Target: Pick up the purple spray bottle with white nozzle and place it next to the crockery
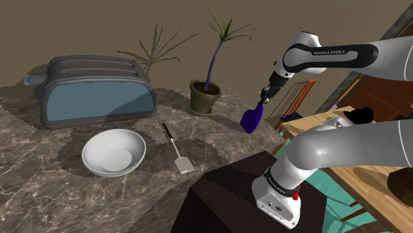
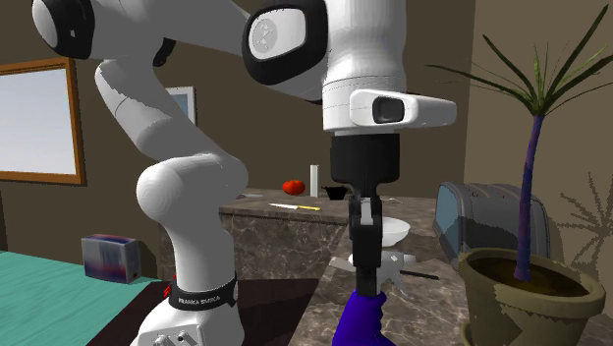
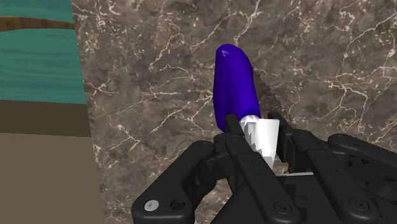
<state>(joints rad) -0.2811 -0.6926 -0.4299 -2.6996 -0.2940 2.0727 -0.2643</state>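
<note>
Shoulder view: the gripper [image 1: 266, 98] clasped the purple spray bottle [image 1: 251, 120], whose body pointed toward seven o'clock. The white bowl [image 1: 114, 152] lay at eight o'clock from it, well apart.

Second exterior view: the bottle stood at six o'clock under the fingers.

Wrist view: the jaws were closed on the white nozzle [image 3: 262, 137].

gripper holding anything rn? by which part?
Yes. The gripper is shut on the purple spray bottle, clasping it by its white nozzle; the purple body sticks out past the gripper.

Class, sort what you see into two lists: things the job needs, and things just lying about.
Needed: bottle, clasped in the gripper; bowl.
Lying about: toaster; spatula; plant.
</note>
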